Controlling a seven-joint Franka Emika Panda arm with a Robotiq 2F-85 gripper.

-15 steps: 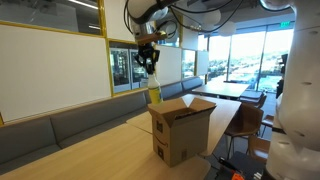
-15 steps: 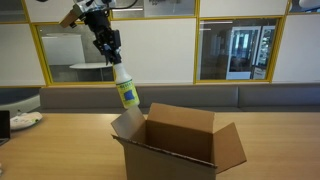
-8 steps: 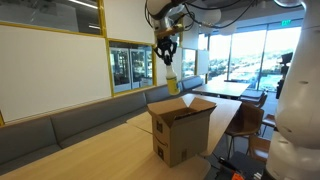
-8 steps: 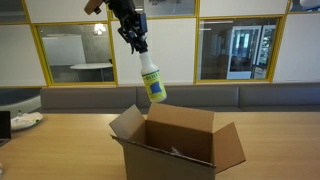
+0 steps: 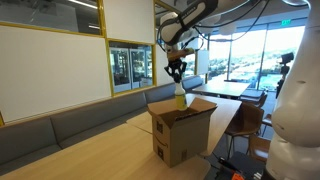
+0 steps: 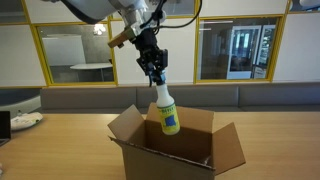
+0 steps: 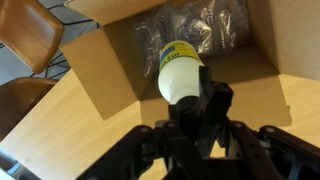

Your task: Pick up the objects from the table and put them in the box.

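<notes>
The desk point(image 6: 55, 152) is carrying 1 brown cardboard box point(image 6: 178, 152), its 4 flaps standing open. A white bottle with a yellow label point(image 6: 166, 113) is hanging over the opening, its base down among the flaps. The end effector point(image 6: 158, 83) is pinching the bottle's top.
</notes>
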